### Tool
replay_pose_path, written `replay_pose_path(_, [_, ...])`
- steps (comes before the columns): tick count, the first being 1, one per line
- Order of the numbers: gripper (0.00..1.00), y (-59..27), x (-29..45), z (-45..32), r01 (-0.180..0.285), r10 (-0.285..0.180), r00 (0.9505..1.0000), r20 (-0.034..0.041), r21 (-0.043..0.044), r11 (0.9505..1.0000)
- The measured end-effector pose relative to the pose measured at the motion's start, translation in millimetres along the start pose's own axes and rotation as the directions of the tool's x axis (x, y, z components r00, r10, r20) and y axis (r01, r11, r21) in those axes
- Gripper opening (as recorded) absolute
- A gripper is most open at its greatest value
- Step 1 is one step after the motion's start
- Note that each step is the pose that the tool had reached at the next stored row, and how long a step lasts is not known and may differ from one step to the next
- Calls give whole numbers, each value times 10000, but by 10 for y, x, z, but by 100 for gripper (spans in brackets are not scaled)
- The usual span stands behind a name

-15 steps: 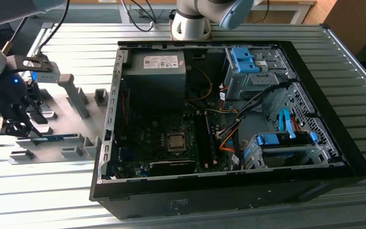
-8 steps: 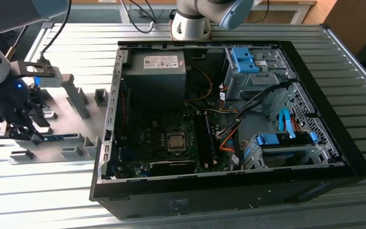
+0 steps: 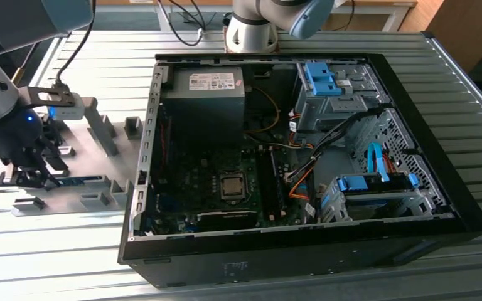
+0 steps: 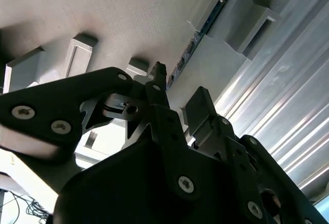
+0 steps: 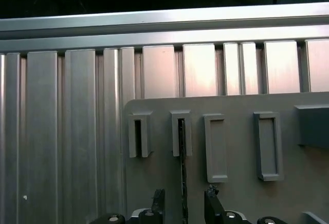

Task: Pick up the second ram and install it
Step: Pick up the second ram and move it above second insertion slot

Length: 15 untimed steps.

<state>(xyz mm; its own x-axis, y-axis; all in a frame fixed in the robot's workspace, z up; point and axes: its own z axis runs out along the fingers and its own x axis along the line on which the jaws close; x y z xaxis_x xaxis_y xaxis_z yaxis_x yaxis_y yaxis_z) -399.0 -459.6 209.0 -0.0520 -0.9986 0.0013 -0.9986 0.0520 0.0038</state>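
The ram stick point(image 5: 182, 167) was long, flat and very thin. From its edge, in the first wrist view, it looked like a dark line. In the exterior view its side point(image 3: 78, 180) looked blue-green. There was just one stick.

It stood on its edge on a grey holder plate point(image 5: 236, 193). The plate lay on the metal table point(image 3: 57, 251), to the exterior view's left of the open computer case point(image 3: 308, 263).

The gripper point(image 5: 184, 190) hung right over the stick. Its two black fingers point(image 5: 159, 203) were spread apart, one on each side of the stick. In the first wrist view there was a gap on both sides. The gripper held nothing.

In that view the plate had four slot frames point(image 5: 267, 144) in a row. One end of the stick sat in one of the two middle frames.

Inside the case there were two blue brackets point(image 3: 325, 78) and one square chip socket point(image 3: 233, 186).
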Motion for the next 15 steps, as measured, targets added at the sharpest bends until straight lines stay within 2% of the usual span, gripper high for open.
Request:
replay_pose_path(2, [42, 0, 0, 2, 0, 0, 10000, -2, -2, 10000])
replay_pose_path(3, [35, 0, 0, 6, 0, 0, 10000, 0, 1, 10000])
replay_pose_path(15, [33, 12, 11, 109, 1, -1, 10000, 1, 8, 10000])
